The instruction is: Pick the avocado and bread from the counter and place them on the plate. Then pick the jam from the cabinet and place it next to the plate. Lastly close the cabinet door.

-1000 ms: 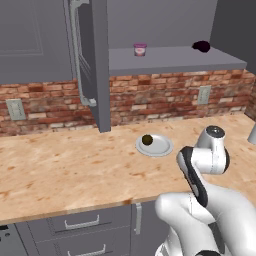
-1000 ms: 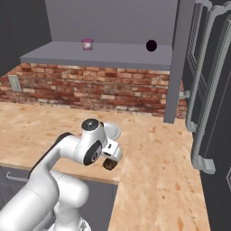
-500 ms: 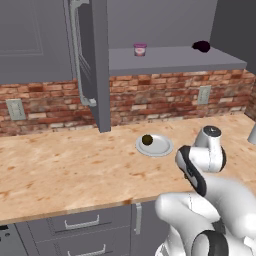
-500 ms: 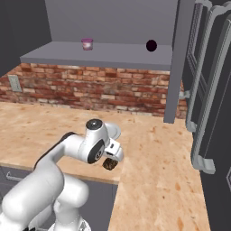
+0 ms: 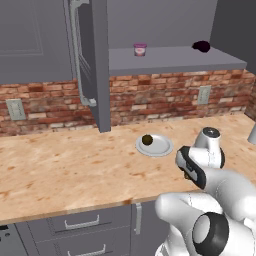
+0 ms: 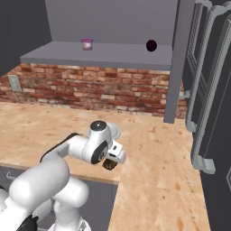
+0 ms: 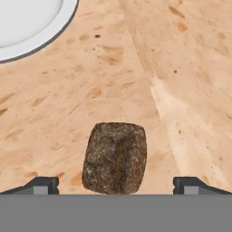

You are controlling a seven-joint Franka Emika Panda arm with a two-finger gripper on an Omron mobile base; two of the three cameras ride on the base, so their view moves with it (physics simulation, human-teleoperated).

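Note:
The bread (image 7: pixel 115 157), a mottled dark brown lump, lies on the counter (image 7: pixel 181 68) between my two fingertips (image 7: pixel 43 185). My gripper (image 7: pixel 116 185) is open around it, with wide gaps on both sides. From the right base view the gripper (image 6: pixel 111 161) hangs low over the bread (image 6: pixel 108 165) near the counter's front edge. The avocado (image 5: pixel 147 139) rests on the plate (image 5: pixel 161 148), just beyond my hand. The plate's rim (image 7: pixel 45 43) shows at the hand view's top left. The jam (image 5: pixel 140 49) stands on the cabinet shelf (image 5: pixel 170 59). The cabinet door (image 5: pixel 92 60) stands open.
A black-maroon lump (image 5: pixel 201 46) sits further right on the shelf. A red brick wall (image 5: pixel 165 97) with outlets backs the counter (image 5: pixel 65 170). Tall dark doors with bar handles (image 6: pixel 212 90) stand close on the right. Grey drawers (image 5: pixel 80 225) run under the counter.
My arm has bent a little lower over the counter. The hand stays over the bread, and its jaws stay open.

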